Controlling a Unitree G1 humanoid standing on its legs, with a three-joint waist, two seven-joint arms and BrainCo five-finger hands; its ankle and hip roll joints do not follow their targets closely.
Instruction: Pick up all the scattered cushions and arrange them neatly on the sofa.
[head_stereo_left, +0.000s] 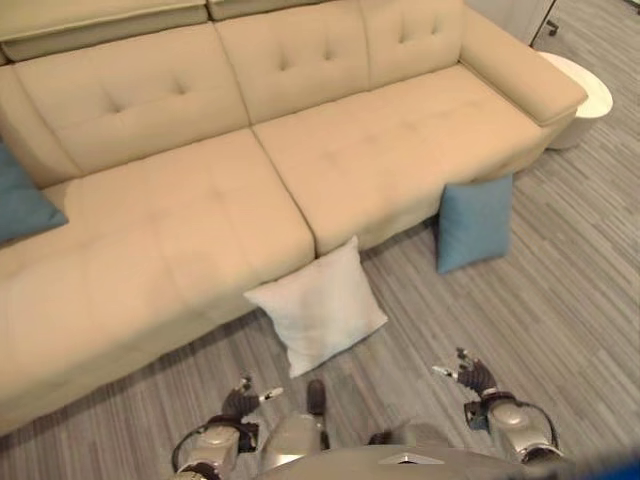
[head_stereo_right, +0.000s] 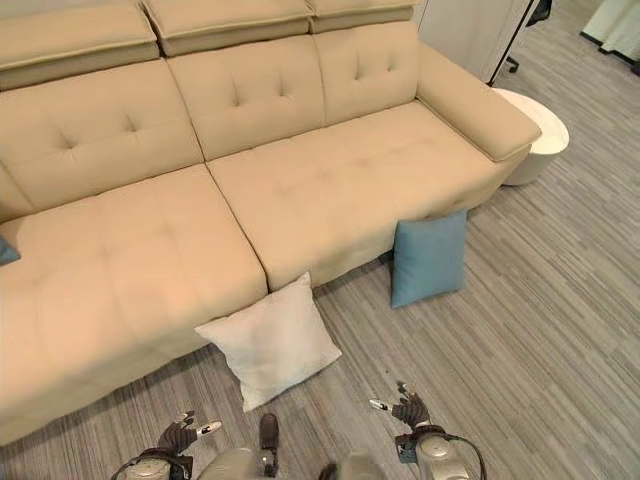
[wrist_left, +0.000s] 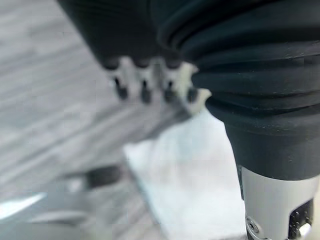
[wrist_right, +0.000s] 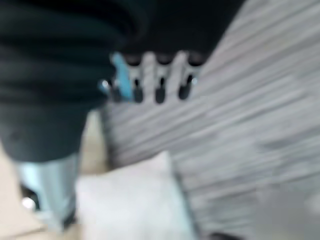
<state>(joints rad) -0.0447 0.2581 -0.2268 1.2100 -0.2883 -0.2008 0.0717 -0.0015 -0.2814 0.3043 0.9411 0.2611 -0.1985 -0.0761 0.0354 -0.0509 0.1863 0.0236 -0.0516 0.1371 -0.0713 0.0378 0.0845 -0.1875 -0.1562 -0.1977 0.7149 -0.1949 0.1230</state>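
— Nearest things?
— Both hands, left hand and right hand, fingers relaxed, empty, near the sofa.
— Cushions?
— White cushion and blue cushion lean against its front; left eye shows another blue cushion, cut off, on its seat.

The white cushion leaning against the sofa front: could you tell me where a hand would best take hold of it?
Probably the white cushion by its upper corner, reached from above: it leans on the sofa, that corner free. Left hand and right hand hover open nearby.

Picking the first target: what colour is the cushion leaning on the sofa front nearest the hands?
White cushion, best seen in the right eye view.
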